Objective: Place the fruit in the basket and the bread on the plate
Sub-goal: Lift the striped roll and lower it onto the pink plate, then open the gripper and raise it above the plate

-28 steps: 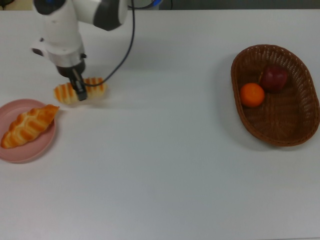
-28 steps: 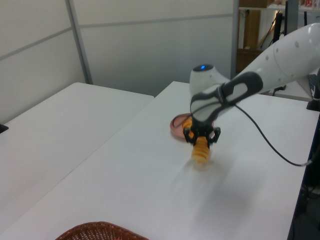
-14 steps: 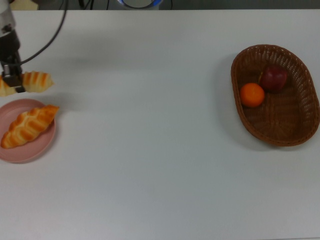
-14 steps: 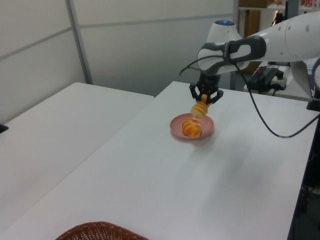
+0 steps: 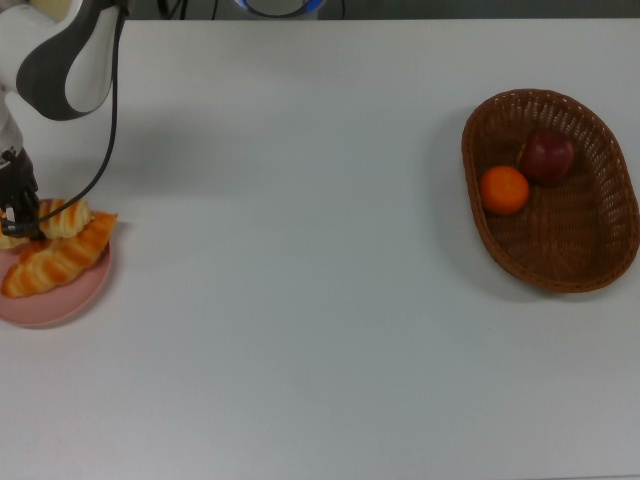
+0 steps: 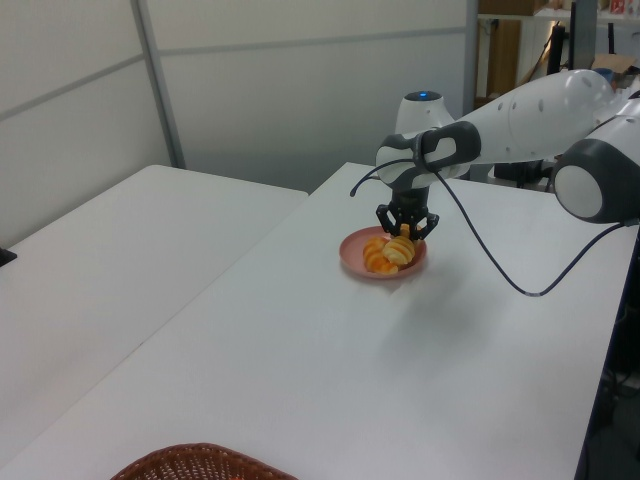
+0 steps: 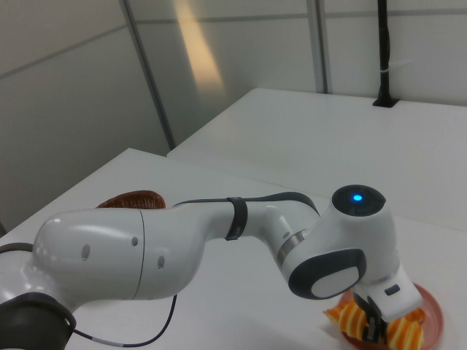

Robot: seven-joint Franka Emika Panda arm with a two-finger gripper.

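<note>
My gripper [image 5: 21, 216] is shut on the short ridged roll [image 5: 66, 217] at the top view's far left. The roll hangs low over the back of the pink plate [image 5: 62, 300], against the braided loaf [image 5: 58, 256] that lies on it. In the left view the gripper [image 6: 405, 226] points down at the roll [image 6: 400, 249] above the plate [image 6: 418, 258]. In the right view the roll [image 7: 351, 318] and the plate [image 7: 432, 315] show under the wrist. The orange [image 5: 503, 189] and the dark red apple [image 5: 546, 157] lie in the wicker basket [image 5: 585, 262] at the top view's right.
The arm's black cable [image 5: 108, 120] hangs above the plate in the top view. A second white table [image 6: 90, 270] stands at the left view's left. The basket's rim [image 6: 200, 461] shows at the left view's bottom edge.
The gripper has carried the roll from over the table toward the top view's left and lowered it over the plate beside the loaf. The fruit and basket have not moved.
</note>
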